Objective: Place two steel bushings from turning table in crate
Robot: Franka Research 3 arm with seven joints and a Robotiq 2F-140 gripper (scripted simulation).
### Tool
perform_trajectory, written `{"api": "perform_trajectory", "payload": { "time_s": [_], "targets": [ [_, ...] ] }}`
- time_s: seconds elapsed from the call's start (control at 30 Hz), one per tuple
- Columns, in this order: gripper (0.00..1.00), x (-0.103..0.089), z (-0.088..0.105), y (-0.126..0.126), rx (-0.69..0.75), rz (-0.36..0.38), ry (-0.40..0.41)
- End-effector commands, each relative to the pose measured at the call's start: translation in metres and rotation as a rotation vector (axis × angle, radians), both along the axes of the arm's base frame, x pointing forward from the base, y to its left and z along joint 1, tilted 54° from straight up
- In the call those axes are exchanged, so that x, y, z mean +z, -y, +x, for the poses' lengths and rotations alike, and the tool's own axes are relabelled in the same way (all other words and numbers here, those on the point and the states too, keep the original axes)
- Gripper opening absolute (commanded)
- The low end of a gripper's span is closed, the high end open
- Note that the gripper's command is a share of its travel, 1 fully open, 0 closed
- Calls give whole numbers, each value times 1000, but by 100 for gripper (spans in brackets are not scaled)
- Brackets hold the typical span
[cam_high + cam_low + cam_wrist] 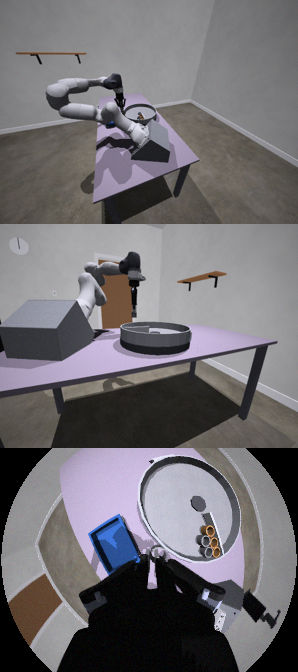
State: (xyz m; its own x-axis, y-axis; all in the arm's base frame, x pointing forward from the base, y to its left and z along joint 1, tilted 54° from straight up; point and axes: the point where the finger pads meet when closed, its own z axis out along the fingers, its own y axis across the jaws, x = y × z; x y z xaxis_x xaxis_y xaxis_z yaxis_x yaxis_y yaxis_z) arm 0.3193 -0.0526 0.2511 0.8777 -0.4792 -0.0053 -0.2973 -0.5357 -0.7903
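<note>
My gripper points down and is shut on a steel bushing, seen as a grey ring at the fingertips. It hangs above the rim side of the turning table, towards the crate. The blue crate stands left of the gripper in the wrist view; no bushing shows in it, and its near corner is partly hidden by the finger. On the turning table, two steel bushings and three copper-coloured ones stand close together against a divider.
The turning table's raised wall stands between its inside and the crate. A dark round hub is at its middle. The big grey wedge-shaped block carries the arm's base. A wooden shelf is on the wall.
</note>
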Motion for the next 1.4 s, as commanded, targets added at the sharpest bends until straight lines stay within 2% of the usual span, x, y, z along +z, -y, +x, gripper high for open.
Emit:
{"api": "perform_trajectory", "payload": {
  "time_s": [0.0,0.1,0.17,0.33,0.47,1.37],
  "targets": [
    [0,32,13,-23,-71,76,-87],
    [0,58,25,-38,-71,76,-87],
    [0,58,25,-38,-71,76,-87],
    [0,101,45,-63,-71,76,-87],
    [0,118,53,-73,-71,76,-87],
    [0,122,55,-75,-71,76,-87]
  ]
}}
